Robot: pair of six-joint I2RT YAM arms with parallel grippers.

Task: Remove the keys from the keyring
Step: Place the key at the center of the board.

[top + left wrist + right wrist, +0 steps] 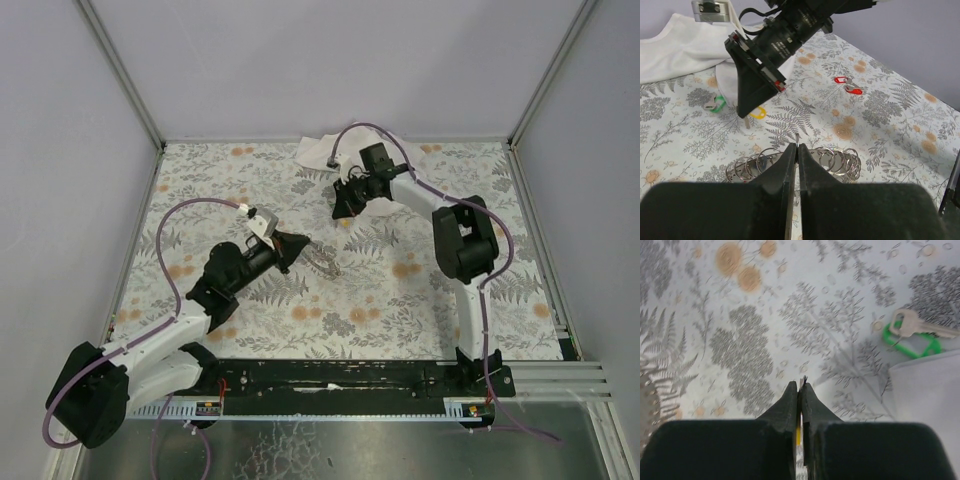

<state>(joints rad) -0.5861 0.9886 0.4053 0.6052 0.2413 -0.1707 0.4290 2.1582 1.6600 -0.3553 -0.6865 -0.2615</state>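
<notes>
The keyring [840, 159] is a row of linked silvery rings held up above the fern-print cloth; it also shows in the top view [325, 262]. My left gripper [797, 146] is shut on one ring near the middle of the row, in the top view [303, 246] just left of it. My right gripper [801, 385] is shut and empty above a loose yellow-headed key [759, 112], a yellow strip showing between its fingers, tips down close to the table [344, 208]. A green-headed key [912, 340] lies loose beside the white cloth. Two red-headed keys [847, 85] lie loose farther right.
A crumpled white cloth [320, 151] lies at the back of the table, its edge near my right gripper [930, 395]. Grey walls close in the table at the back and sides. A black rail [340, 378] runs along the near edge.
</notes>
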